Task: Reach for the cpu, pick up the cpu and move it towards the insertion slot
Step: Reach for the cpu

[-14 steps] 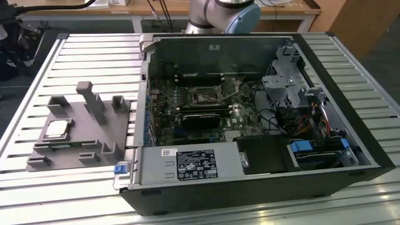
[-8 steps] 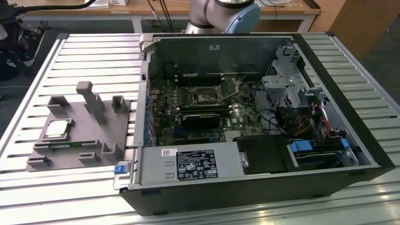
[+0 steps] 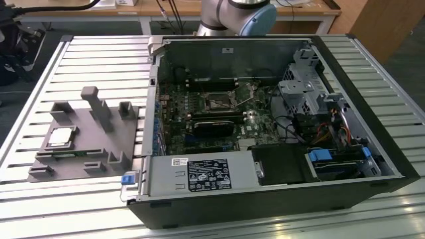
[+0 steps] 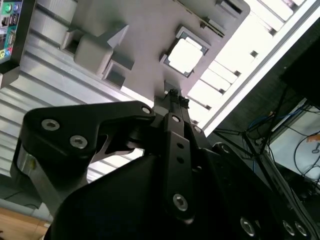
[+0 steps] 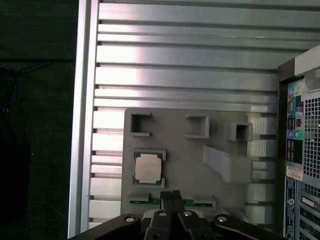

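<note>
Sitting on grey tray (image 5: 195, 167), cpu (image 5: 148, 167) near closed claw (image 5: 171, 195), untouched

Silvery metal cpu (image 5: 148, 167), matt grey plastic tray (image 5: 180, 150), ribbed bright metal table (image 5: 185, 75).

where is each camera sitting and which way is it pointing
Exterior view: off the arm, high up, looking down on the open computer case, insertion slot and grey tray; the arm shows.
First wrist view: on the arm, looking straight down on the tray; shut jaws show.
Second wrist view: on the arm, looking slantwise past the shut jaws at the tray.
Shared: all show the cpu in the tray.
</note>
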`<state>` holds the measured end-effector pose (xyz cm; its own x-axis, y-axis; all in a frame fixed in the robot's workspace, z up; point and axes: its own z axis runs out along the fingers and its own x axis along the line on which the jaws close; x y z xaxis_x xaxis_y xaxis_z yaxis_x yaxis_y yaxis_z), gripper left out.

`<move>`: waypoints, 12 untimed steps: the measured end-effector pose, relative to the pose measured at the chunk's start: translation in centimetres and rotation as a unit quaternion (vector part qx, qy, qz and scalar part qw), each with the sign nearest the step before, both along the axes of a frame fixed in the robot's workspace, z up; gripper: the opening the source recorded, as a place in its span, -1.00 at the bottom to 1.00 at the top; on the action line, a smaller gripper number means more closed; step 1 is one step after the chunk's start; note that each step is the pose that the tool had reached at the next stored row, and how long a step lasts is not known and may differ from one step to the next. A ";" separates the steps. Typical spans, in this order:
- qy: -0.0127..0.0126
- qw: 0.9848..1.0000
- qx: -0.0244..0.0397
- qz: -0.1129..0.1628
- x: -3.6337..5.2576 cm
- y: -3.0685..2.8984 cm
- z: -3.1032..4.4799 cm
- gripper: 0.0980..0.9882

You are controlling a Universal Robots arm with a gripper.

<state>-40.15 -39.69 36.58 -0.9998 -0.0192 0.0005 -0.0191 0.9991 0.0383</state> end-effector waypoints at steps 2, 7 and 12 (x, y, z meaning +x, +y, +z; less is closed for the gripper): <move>0.000 1.000 0.000 0.000 -0.01 -0.13 -0.03 -0.98; 0.000 1.000 0.000 0.000 -0.09 -0.47 -0.19 -0.98; 0.000 1.000 0.000 0.000 -0.32 -0.48 -0.53 -0.98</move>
